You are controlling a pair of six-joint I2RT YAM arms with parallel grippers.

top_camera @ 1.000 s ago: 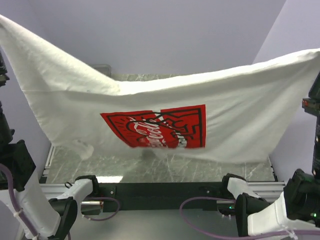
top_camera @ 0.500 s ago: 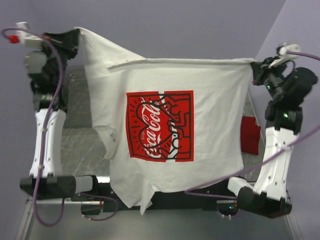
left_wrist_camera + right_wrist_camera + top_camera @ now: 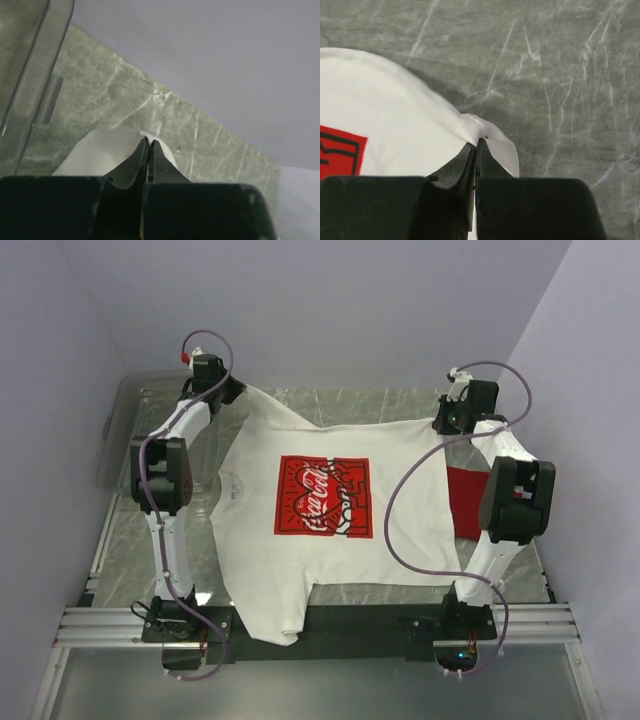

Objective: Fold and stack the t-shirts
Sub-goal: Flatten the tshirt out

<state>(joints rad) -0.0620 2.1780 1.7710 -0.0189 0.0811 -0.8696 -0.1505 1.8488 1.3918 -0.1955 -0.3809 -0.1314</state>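
The white t-shirt with its red Coca-Cola print lies partly spread on the marble table, its near sleeve hanging over the front rail. My left gripper is shut on its far left corner, seen in the left wrist view with white cloth beside the jaws. My right gripper is shut on its far right corner, seen in the right wrist view with the cloth bunched at the tips. The red t-shirt lies partly under the white one's right edge.
A clear plastic bin stands at the far left of the table, also in the left wrist view. The purple walls close in behind and on both sides. The marble table shows bare beyond the shirt.
Both arms have swung away from the camera and down toward the far side, carrying the white shirt from hanging in the air to lying partly on the table.
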